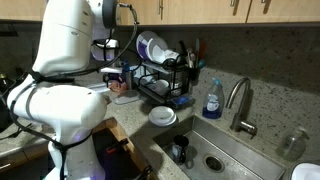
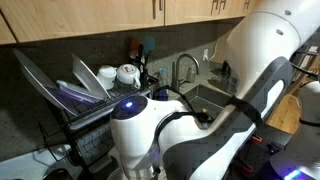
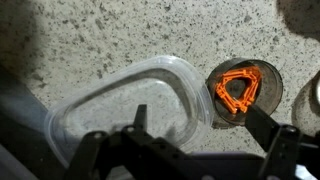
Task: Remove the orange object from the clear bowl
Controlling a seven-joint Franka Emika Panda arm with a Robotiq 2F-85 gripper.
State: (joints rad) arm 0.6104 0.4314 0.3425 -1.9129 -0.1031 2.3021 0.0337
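Note:
In the wrist view the orange object (image 3: 239, 90), a small triangular ring-like lump, lies inside the small round clear bowl (image 3: 270, 78) on the speckled counter. My gripper (image 3: 200, 122) is open and empty above the counter. One finger is over a larger clear plastic tub (image 3: 110, 105). The other finger is at the bowl's near right rim. In an exterior view the gripper (image 1: 118, 76) hangs low over the counter beside the dish rack, with a salmon-orange spot (image 1: 119, 88) just under it. In the other exterior view the arm hides the bowl and the gripper.
A black dish rack (image 1: 165, 72) with plates stands behind, also seen in the exterior view (image 2: 90, 95). A white round dish (image 1: 162, 116) lies near the sink (image 1: 215, 155). A blue soap bottle (image 1: 212, 100) and a faucet (image 1: 240, 105) stand beside the sink.

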